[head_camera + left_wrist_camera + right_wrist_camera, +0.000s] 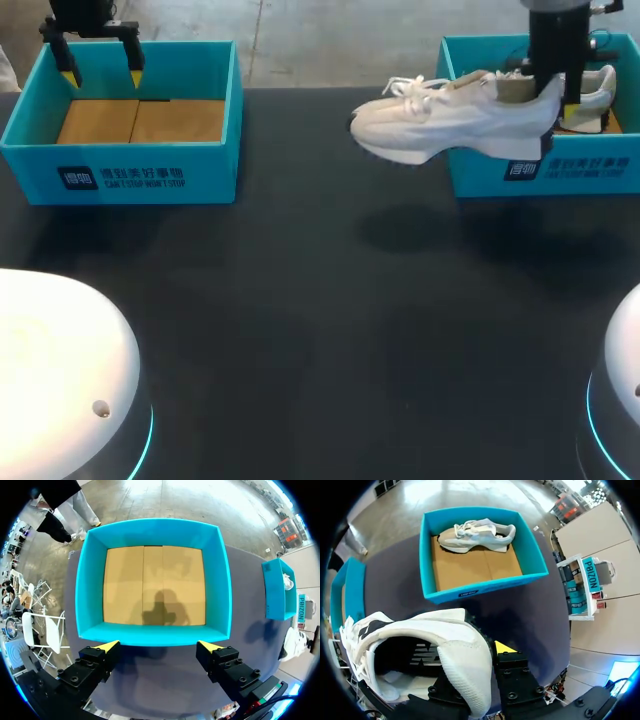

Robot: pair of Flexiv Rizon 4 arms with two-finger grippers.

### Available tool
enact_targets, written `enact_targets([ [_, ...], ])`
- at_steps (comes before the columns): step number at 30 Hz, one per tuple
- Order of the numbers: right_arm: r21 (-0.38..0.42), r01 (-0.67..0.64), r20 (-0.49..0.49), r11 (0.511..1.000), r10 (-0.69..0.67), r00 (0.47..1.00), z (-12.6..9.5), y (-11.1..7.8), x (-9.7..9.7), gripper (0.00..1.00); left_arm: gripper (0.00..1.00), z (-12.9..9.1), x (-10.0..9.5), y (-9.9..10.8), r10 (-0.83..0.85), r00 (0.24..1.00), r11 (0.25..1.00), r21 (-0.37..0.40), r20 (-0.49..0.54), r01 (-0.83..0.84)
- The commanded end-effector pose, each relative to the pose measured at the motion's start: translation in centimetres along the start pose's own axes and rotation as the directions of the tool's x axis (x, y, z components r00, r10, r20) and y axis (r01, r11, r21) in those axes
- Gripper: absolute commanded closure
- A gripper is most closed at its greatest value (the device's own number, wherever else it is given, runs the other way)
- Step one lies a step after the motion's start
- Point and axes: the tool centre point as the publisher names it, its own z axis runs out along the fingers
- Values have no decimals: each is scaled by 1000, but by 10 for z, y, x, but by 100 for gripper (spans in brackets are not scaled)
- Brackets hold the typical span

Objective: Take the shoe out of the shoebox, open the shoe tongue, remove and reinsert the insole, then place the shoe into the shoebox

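Because the right gripper (556, 100) has the white shoe (440, 120) only by its heel rim, the long toe end hangs with nothing under it. The jaws are pinched narrow, with one yellow-tipped finger (504, 647) outside the heel and the other hidden inside. The shoe is in the air just in front of the shoebox (480, 172). Its heel is over that box's front wall and its toe points away from the box toward the middle of the table (320, 330).

The main risk, as I judge it, is the shoe turning in so small a grip. The padded heel is soft, so the toe could sag or the rim could slip free, dropping the shoe beside the box. If it comes down toe first it may roll onto its side, leaving the tongue and insole awkward to reach. Lowered too close to the box, the sole could catch the front wall and drag the box, along with the second shoe (600, 92) lying at its far side.

The left gripper (100, 62) hangs well away from the shoebox, across the table over the other shoebox (120, 178). Its jaws are spread wide and hold nothing, so it cannot steady the shoe from there.
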Motion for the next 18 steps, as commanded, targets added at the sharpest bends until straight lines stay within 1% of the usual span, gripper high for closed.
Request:
enact_targets([
  [1,-25,-3,-3,1000,3,1000,-3,-19,7,100,0,0,0,0,0,1000,1000,-1,1,0],
  [5,-17,-2,1,1000,2,1000,-4,-37,16,100,0,0,0,0,0,1000,1000,-1,1,0],
  [7,-14,-8,33,1000,8,999,-4,-46,21,100,0,0,0,0,0,1000,1000,-1,1,0],
  [9,-11,-8,23,1000,8,1000,-6,-54,26,100,0,0,0,0,0,1000,1000,-1,1,0],
  [13,-10,-3,32,1000,3,999,-11,-71,38,100,0,0,0,0,0,1000,1000,-1,1,0],
  [18,-9,-33,15,999,33,999,-20,-92,49,100,0,0,0,0,0,1000,1000,-1,1,0],
])
